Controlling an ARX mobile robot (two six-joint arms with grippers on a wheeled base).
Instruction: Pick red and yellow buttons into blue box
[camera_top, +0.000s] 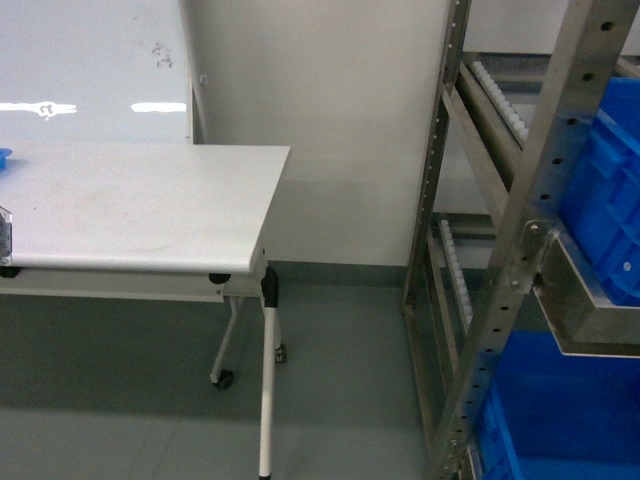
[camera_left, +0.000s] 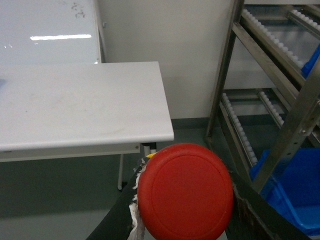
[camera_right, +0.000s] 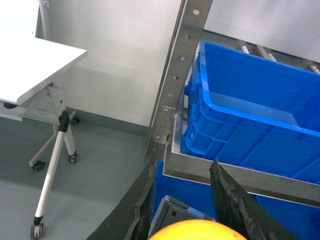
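Observation:
In the left wrist view the red button (camera_left: 185, 192) fills the space between the black fingers of my left gripper (camera_left: 187, 170), which is shut on it, cap facing the camera. My right gripper (camera_right: 183, 164) is shut on the yellow button (camera_right: 192, 232), whose grey switch block (camera_right: 175, 212) points away from the camera. Ahead of the right gripper the blue box (camera_right: 250, 120) sits on a steel rack shelf, ribbed walls and thick rim showing. It also appears at the right edge of the head view (camera_top: 605, 190). Neither gripper shows in the head view.
A steel rack (camera_top: 520, 250) with roller rails stands on the right, with a second blue crate (camera_top: 560, 420) on its lower shelf. A white folding table (camera_top: 140, 210) on castors stands on the left. Grey floor lies between them and a pale wall behind.

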